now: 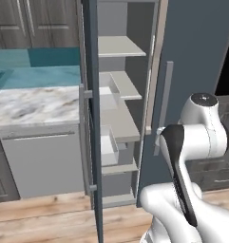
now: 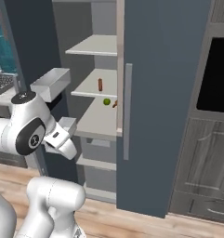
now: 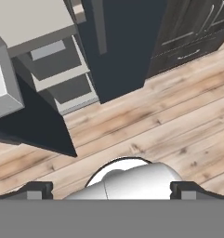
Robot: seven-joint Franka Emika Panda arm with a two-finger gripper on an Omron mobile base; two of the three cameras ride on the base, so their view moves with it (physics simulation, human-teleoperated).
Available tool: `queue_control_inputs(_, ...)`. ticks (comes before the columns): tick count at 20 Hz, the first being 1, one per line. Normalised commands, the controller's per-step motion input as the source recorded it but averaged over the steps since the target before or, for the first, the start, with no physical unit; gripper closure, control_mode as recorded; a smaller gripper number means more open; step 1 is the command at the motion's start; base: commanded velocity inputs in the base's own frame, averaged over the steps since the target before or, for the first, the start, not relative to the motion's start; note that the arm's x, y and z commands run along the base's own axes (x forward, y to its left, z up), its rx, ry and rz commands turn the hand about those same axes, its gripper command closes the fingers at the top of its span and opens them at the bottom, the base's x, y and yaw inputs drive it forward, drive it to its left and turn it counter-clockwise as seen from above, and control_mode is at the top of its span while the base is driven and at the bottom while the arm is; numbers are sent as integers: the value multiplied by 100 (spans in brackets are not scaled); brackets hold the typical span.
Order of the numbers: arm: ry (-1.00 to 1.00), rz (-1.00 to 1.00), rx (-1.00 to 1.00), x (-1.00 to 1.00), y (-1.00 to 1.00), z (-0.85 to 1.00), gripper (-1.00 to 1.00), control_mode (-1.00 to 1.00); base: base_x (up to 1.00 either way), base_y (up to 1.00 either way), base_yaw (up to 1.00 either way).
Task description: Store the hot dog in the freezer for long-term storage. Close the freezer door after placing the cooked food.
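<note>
Hot dog (image 2: 100,84) seems to stand on a freezer (image 2: 165,93) shelf, above the green fruit (image 2: 106,101). Door (image 1: 91,118) remains open; gripper (image 3: 111,189) fingers spread wide, empty.

The white arm rises from its base and bends sharply at a dark elbow joint. The upper part folds back down, so the hand sits low and close to the robot's own body. The hand points down at the floor. The gripper (image 3: 111,189) is wide open, with nothing between its two small dark fingers (image 3: 37,189). The fingers stand far apart, one at the left and one at the right of the hand view.
</note>
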Motion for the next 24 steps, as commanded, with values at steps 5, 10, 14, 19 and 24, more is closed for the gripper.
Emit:
queue_control_inputs(5,0,0,0,0,0,0,-100,100,-16,25,-13)
queue_control_inputs(10,0,0,0,0,0,0,-100,100,-20,16,-9)
queue_control_inputs(14,0,0,0,0,0,0,-100,100,-1,25,-3)
queue_control_inputs(19,0,0,0,0,0,0,-100,100,0,9,0)
queue_control_inputs(24,0,0,0,0,0,0,-100,-100,0,0,0)
